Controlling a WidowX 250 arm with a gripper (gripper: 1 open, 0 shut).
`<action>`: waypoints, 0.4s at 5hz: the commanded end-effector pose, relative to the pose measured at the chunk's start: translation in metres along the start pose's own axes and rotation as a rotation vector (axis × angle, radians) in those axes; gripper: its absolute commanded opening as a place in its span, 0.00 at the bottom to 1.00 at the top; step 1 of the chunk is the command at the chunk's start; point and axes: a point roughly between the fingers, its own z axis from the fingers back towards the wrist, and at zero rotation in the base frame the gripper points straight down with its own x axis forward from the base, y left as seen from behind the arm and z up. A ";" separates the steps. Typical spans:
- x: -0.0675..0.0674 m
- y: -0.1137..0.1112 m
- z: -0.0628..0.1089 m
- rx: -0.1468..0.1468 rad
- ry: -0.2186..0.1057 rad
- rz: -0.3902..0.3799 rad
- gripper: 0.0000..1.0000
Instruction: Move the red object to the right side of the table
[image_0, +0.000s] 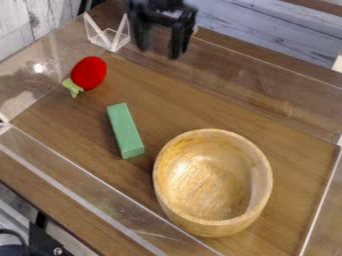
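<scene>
The red object is a small round bright red toy fruit with a light-green stem end. It lies at the left of the dark wood-grain table, close to the clear acrylic wall. My gripper hangs at the back of the table, to the right of and behind the red object and well apart from it. It points down. Its two dark fingers stand apart with nothing between them, so it is open.
A green rectangular block lies in front of the red object. A large wooden bowl fills the front right. A clear acrylic bracket stands at the back left, and acrylic walls edge the table.
</scene>
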 end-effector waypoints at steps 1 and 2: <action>-0.004 0.038 0.009 0.031 -0.066 0.036 1.00; -0.006 0.064 0.002 0.050 -0.070 0.068 1.00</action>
